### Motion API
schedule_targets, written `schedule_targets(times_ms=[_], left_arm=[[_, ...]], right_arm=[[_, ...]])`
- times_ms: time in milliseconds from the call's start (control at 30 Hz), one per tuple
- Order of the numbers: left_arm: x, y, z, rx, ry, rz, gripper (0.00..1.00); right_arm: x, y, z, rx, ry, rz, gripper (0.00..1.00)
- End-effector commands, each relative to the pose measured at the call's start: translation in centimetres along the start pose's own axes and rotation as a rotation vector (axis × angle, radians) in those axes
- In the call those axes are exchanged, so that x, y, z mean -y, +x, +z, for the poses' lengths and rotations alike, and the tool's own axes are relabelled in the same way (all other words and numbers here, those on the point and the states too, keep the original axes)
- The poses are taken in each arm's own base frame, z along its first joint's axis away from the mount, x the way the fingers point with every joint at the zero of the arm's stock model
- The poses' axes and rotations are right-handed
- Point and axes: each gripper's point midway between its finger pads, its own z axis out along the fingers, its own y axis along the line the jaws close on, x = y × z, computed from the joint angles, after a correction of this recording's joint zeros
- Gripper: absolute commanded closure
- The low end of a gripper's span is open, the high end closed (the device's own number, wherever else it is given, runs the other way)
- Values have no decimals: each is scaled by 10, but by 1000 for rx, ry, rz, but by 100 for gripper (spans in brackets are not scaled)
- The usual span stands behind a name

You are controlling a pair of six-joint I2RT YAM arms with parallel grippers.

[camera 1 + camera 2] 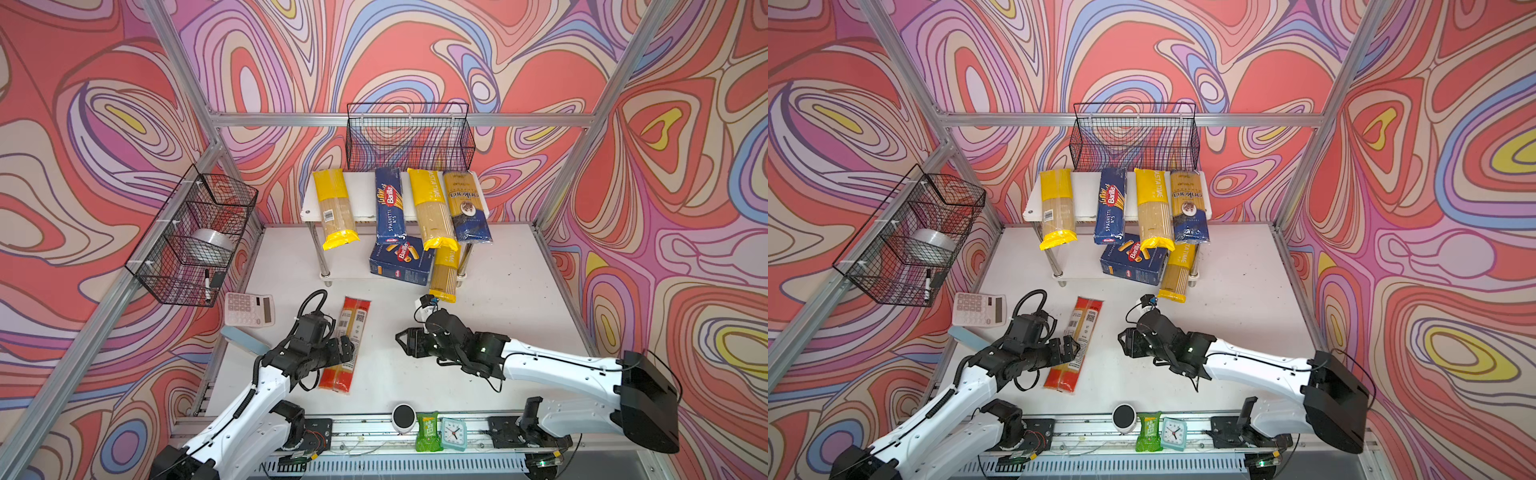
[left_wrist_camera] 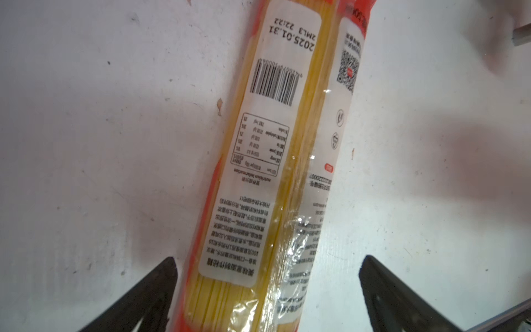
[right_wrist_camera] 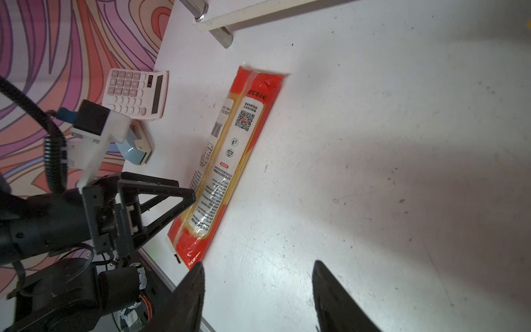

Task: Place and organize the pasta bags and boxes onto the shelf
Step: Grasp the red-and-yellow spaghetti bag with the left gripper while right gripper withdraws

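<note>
A red-ended bag (image 1: 347,345) (image 3: 230,161) of spaghetti lies flat on the white table. My left gripper (image 1: 348,351) (image 2: 269,258) is open and low over it, one finger on each side of the bag (image 2: 267,172). To its right my right gripper (image 1: 401,340) (image 3: 258,264) is open over bare table, holding nothing. On the shelf (image 1: 361,195) top board lie a yellow-ended bag (image 1: 334,210), the spaghetti box (image 1: 390,205), another yellow-ended bag (image 1: 430,212) and a gold and blue bag (image 1: 465,205). The rigatoni box (image 1: 401,262) sits on the lower board beside a third yellow-ended bag (image 1: 444,274).
A pink calculator (image 1: 249,309) and a blue-grey stapler (image 1: 245,338) lie left of my left arm. Black wire baskets hang on the back wall (image 1: 409,137) and the left wall (image 1: 193,237). A speaker (image 1: 404,417), green packet (image 1: 427,432) and clock (image 1: 454,434) line the front rail.
</note>
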Motion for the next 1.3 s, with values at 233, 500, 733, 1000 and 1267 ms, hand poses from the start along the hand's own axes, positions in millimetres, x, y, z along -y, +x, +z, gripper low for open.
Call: schedule_targets(times_ms=[233,500,733,1000,1267], left_arm=[[-4,-11,0,-22,-155,142,0],[17,-2,10,-39,-86,173,0],[11,10,26,-102,-190,220,0],[-4,12,27,-109,-269,212,0],[-4,15,36,-131,-278,202,0]], right_arm=[[56,3,-68,118,132,18,36],[75,5,-97,207,113,53,35],[83,6,-111,232,117,64,35],[86,15,-104,214,101,81,35],[82,11,-101,213,104,64,35]])
